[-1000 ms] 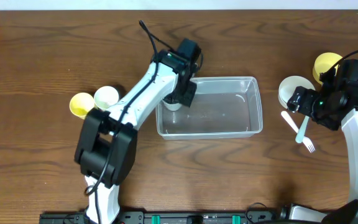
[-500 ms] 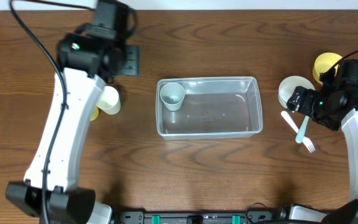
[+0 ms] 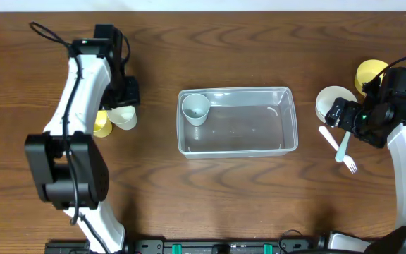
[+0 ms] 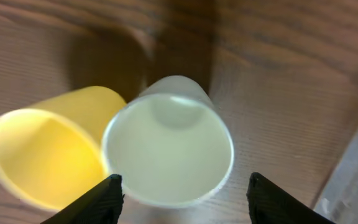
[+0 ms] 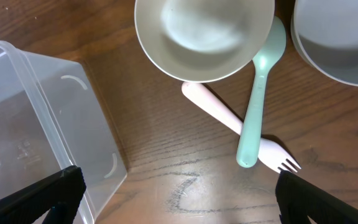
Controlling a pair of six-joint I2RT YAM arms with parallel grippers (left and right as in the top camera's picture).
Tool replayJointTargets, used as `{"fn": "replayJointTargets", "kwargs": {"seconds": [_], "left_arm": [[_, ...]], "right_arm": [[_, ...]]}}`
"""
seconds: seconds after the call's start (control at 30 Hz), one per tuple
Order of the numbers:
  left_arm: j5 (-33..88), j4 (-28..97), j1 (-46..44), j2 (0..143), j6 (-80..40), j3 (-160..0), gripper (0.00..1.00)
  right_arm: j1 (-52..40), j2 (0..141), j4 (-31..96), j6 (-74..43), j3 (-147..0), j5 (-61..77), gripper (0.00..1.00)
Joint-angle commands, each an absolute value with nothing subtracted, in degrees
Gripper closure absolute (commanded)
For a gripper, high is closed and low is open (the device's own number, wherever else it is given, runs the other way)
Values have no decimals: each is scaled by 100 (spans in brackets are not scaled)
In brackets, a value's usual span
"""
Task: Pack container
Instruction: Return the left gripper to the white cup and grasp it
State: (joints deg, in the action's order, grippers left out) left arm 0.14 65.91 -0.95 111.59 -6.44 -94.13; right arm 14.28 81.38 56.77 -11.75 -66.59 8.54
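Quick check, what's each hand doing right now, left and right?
Left hand: open, holding nothing, white cup in line between its fingers.
Right hand: open, holding nothing, over the table near the pink fork.

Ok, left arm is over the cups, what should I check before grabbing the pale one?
1. Left gripper open and empty: ok.
2. Pale plastic cup upright, centred under the gripper: ok.
3. Yellow plastic cup apart from it: not ok, they touch.
4. Clear rectangular plastic container has bare floor beside the small cup inside: ok.
5. Right gripper open, away from the container: ok.
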Motion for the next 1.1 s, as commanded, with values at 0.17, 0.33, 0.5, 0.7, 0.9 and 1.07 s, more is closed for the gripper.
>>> {"fn": "replayJointTargets", "kwargs": {"seconds": [0.17, 0.33, 0.5, 0.7, 0.9, 1.07], "left_arm": [[115, 6547, -104, 11522, -722, -9376, 37], [110, 6477, -104, 11552, -725, -9354, 37], [113, 6049, -104, 11566, -764, -8890, 37], [110, 5865, -106, 11561, -762, -8562, 48], [110, 5861, -110, 11528, -757, -8628, 65], [113, 5948, -126, 11518, -757, -8739, 81]], "right_arm": [[1457, 8152, 5697, -1170, -6722, 838, 1], [1457, 8154, 5697, -1170, -6722, 838, 1], [1457, 8154, 5701, -1170, -6722, 838, 1], [1457, 8154, 5701, -1170, -6722, 838, 1], [1457, 8154, 5701, -1170, -6722, 838, 1], [1457, 8154, 5701, -1170, -6722, 838, 1]]}}
